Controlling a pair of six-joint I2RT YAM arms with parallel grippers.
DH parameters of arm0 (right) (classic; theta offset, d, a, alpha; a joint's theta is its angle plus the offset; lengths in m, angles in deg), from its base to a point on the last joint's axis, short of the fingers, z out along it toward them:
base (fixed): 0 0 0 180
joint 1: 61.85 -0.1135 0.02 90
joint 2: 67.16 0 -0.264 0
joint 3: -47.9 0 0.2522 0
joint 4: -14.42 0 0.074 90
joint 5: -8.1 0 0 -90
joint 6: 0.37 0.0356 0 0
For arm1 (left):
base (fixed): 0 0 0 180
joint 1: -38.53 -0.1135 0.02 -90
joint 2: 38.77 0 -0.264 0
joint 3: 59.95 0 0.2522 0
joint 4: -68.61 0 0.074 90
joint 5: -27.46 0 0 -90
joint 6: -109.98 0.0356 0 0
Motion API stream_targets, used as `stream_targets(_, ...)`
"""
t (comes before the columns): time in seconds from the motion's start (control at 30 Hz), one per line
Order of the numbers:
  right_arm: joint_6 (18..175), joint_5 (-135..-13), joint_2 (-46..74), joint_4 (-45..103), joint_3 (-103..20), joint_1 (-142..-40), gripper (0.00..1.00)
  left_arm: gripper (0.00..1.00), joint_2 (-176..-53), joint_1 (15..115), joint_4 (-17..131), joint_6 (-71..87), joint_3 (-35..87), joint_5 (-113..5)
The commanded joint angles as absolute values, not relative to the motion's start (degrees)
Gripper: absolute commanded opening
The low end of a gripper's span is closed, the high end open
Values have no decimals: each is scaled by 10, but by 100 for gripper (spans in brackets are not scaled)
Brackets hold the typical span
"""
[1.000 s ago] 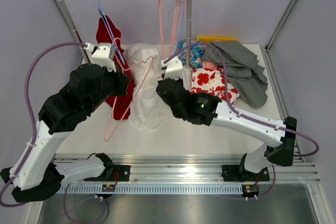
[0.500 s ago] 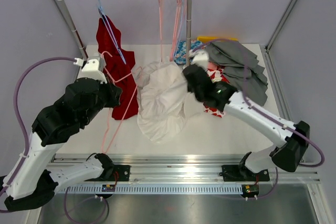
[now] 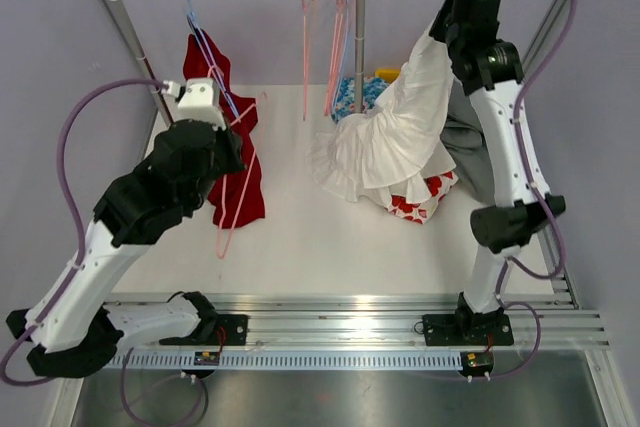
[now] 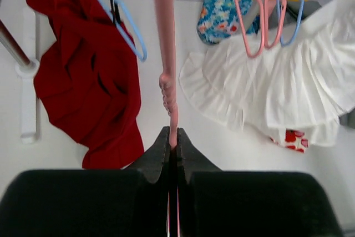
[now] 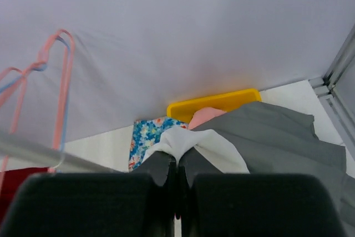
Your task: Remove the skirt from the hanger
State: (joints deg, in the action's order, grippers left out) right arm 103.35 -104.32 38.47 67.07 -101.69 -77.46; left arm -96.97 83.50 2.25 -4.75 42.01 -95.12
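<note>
Left wrist view: the left pincer (image 4: 173, 144) is clamped on the pink hanger (image 4: 165, 37), beside a red garment (image 4: 83, 81). Farther right, the raised right pincer (image 5: 177, 162) grips the white skirt (image 3: 395, 137), well apart from the hanger, its hem resting on the desk (image 3: 300, 237).

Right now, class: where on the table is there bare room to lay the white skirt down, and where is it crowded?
Bare: the middle of the table, between the red garment and the white skirt, and the near band before the rail. Crowded: far right, with the grey garment and floral cloths.
</note>
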Motion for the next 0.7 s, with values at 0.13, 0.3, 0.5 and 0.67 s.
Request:
stream_targets(0.13, 1057, -879, 567, 750, -1027, -762, 60, 0, -1125, 770, 171, 92, 594, -996)
stream_targets(0.3, 1112, -823, 395, 481, -554, -763, 90, 0, -1209, 666, 224, 112, 678, -887)
stream_targets(0.5, 1162, -765, 305, 372, -330, -781, 94, 0, -1247, 615, 411, 168, 645, -695)
stream_targets(0.67, 1160, -768, 280, 337, -264, -822, 94, 0, -1338, 602, 398, 162, 734, -639)
